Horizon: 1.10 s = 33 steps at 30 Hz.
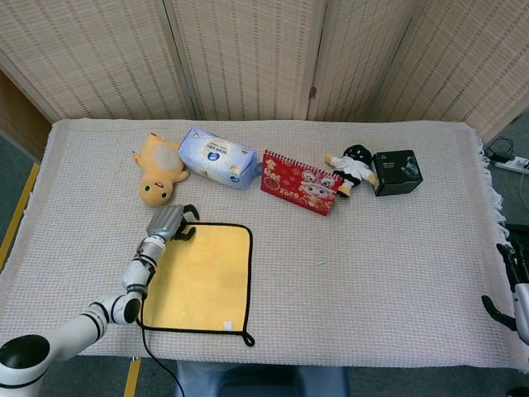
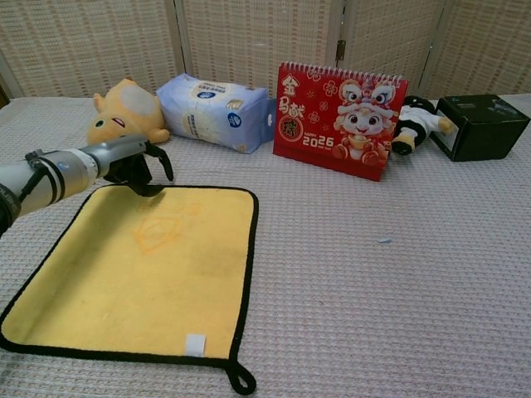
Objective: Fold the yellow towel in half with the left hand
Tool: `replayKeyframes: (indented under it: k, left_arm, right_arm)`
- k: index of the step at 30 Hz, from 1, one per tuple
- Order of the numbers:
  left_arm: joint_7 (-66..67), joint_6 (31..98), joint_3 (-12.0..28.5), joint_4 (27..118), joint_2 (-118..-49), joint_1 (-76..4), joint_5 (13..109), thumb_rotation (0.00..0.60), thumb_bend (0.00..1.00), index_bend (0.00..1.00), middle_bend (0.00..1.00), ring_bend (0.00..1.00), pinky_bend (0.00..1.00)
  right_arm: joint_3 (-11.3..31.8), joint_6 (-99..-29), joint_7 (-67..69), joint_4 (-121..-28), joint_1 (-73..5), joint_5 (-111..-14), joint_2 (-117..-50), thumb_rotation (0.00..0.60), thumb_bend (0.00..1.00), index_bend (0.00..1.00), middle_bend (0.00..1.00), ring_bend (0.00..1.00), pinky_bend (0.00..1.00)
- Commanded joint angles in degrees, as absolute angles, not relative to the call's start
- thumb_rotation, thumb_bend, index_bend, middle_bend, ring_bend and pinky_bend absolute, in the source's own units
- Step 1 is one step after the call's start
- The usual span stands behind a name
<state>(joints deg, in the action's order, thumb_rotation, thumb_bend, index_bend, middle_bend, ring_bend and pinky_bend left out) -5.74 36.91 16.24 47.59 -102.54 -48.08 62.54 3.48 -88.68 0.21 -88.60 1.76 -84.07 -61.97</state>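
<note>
The yellow towel (image 1: 201,275) with black trim lies flat and unfolded near the table's front left; in the chest view the towel (image 2: 141,265) fills the lower left. My left hand (image 1: 170,222) hovers at the towel's far left corner, fingers curved downward and apart, with nothing held. In the chest view the left hand (image 2: 138,166) has its fingertips (image 2: 152,191) right at the towel's far hem. My right hand (image 1: 511,287) shows only partly at the right frame edge, off the table, fingers spread and empty.
Along the back stand a yellow plush toy (image 1: 158,171), a blue tissue pack (image 1: 216,157), a red desk calendar (image 1: 299,183), a small black-and-white doll (image 1: 350,167) and a black box (image 1: 397,171). A knitted cloth (image 1: 372,273) covers the table.
</note>
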Motion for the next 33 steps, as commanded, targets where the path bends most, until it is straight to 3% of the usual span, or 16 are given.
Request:
replayKeyframes:
  k: [1,15,21,33]
  left_arm:
    - [-6.39,35.95,16.26,46.14,-103.42,-48.86,62.71,0.600,0.48,0.45,1.00,1.00,1.00]
    - [-7.99,35.48,15.70,43.35,-105.33,-49.75,64.02,0.600,0.48,0.48,1.00,1.00,1.00]
    - [-8.10,38.23,15.96,41.79,-106.81,-49.57,64.63,0.600,0.48,0.55,1.00,1.00,1.00]
    - [-6.75,42.21,14.81,46.69,-105.20,-47.82,66.58,0.600,0.49,0.61,1.00,1.00,1.00]
  right_arm:
    - [3.55,-88.88,0.36,-88.58,1.88,-84.00,-61.92,0.600,0.33,0.00,0.00,0.00,0.00]
    - [3.71,-88.94,0.70,-88.40,2.11,-83.72,-61.83,0.600,0.33,0.00,0.00,0.00,0.00]
    - [3.77,-88.73,0.65,-88.43,2.06,-83.59,-61.86,0.600,0.33,0.00,0.00,0.00,0.00]
    - [3.54,-89.88,0.59,-88.76,2.53,-84.57,-61.73,0.600,0.33,0.00,0.00,0.00,0.00]
